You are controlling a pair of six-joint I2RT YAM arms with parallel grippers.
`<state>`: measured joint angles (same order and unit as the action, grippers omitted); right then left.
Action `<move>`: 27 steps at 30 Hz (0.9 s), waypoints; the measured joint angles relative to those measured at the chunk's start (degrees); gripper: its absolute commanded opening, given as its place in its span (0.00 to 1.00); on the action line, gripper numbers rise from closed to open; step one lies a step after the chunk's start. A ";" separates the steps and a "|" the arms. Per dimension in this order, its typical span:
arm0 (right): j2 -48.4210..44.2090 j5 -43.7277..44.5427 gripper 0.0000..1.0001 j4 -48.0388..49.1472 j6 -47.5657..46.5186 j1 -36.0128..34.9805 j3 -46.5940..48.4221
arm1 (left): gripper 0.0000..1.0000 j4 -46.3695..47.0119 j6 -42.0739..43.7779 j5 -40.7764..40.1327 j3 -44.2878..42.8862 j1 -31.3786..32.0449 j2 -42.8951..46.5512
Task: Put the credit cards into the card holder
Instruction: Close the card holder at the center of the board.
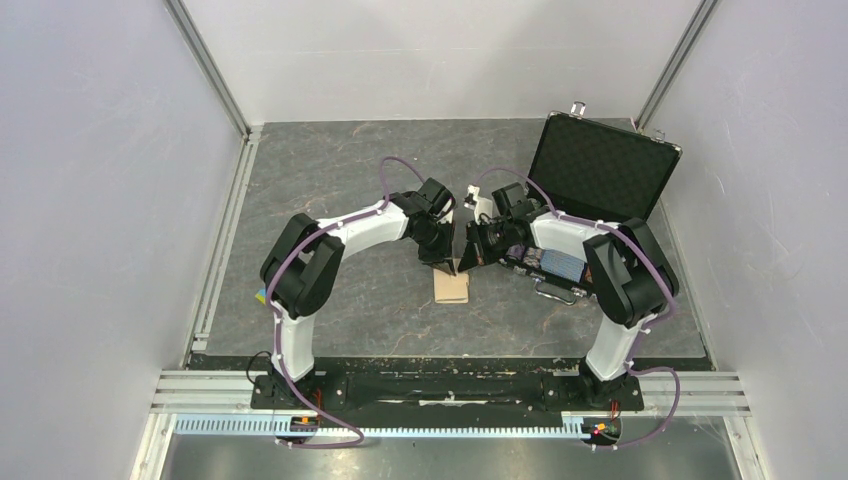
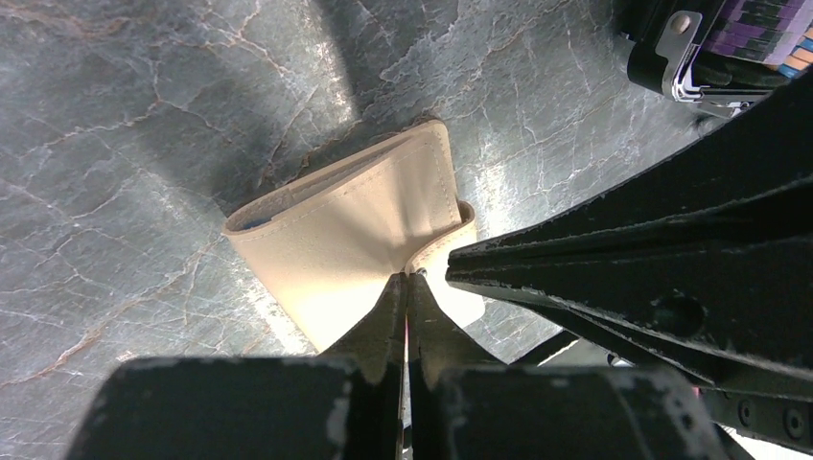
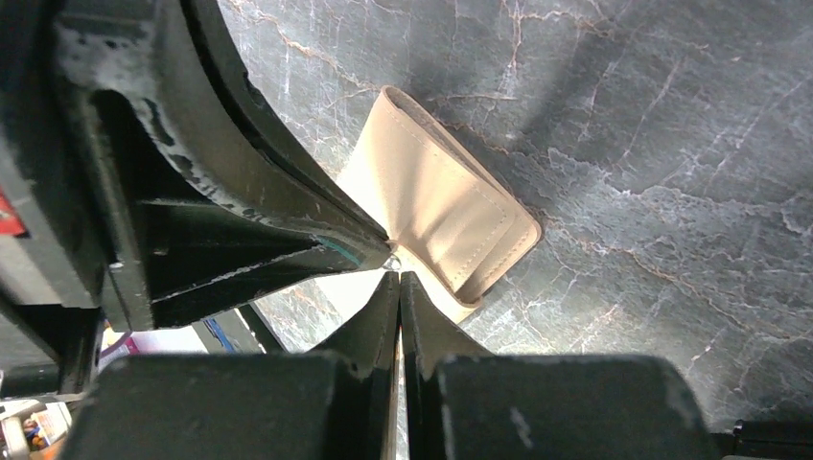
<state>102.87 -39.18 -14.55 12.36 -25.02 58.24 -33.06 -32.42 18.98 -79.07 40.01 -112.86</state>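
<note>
At the middle of the table, just in front of both arms, the card holder lies folded, tan outer face up. A thin line of light blue shows at its open edge. What its pockets hold cannot be seen.

Its snap tab curls up off one side, and both grippers meet there. The left gripper points down with its jaws closed tight, tips at the end of the tab. Whether they pinch the tab or only touch it is hard to tell. The right gripper comes in from the other side, jaws also pressed together and holding nothing that shows, its tips almost touching the left ones.

From above, both arms bend inward from their bases, elbows raised and wrists angled down, so the two heads nearly touch over the wallet's far edge and cover it.

Behind the right arm a black case stands open, lid upright. Rows of poker chips sit in its base, largely hidden by that arm's forearm.
</note>
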 measured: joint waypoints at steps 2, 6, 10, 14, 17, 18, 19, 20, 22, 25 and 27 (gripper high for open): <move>0.20 -0.02 0.00 -0.20 -0.02 0.00 0.00 | 0.02 -0.11 0.00 0.00 0.00 0.00 0.00; 0.35 -0.02 0.00 -0.44 -0.22 -0.17 0.00 | 0.02 -0.20 0.00 0.00 0.00 0.00 -0.02; 1.36 -0.02 0.00 -0.50 -0.46 -0.50 0.00 | 0.02 -0.28 0.39 0.02 0.00 0.00 -0.11; 2.32 -0.07 0.00 -0.52 -0.46 -0.79 0.00 | 0.02 -0.31 1.42 0.11 0.00 0.00 -0.74; 2.38 -0.04 0.00 -0.50 -0.48 -0.81 0.00 | 0.02 -0.28 1.46 0.46 -0.02 -0.07 -0.90; 2.40 -0.04 0.00 -0.50 -0.48 -0.81 0.00 | 0.02 -0.28 1.51 0.46 -0.02 -0.07 -0.90; 2.43 -0.07 0.00 -0.50 -0.48 -0.81 0.00 | 0.02 -0.28 1.51 0.50 -0.02 -0.07 -0.92; 2.43 -0.04 0.00 -0.50 -0.46 -0.81 0.00 | 0.02 -0.28 1.51 0.55 -0.02 -0.07 -0.96; 2.43 -0.04 0.00 -0.50 -0.48 -0.85 0.00 | 0.02 -0.28 1.53 0.57 -0.04 -0.07 -0.98; 2.43 -0.02 0.00 -0.50 -0.48 -0.85 0.00 | 0.02 -0.28 1.55 0.59 -0.04 -0.07 -0.98; 2.43 -0.04 0.00 -0.50 -0.48 -0.85 0.00 | 0.02 -0.28 1.60 0.59 -0.04 -0.07 -0.98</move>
<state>105.30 -39.22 -15.05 11.88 -25.87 58.24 -33.34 -30.83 19.57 -79.11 39.94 -113.84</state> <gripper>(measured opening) 0.004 0.028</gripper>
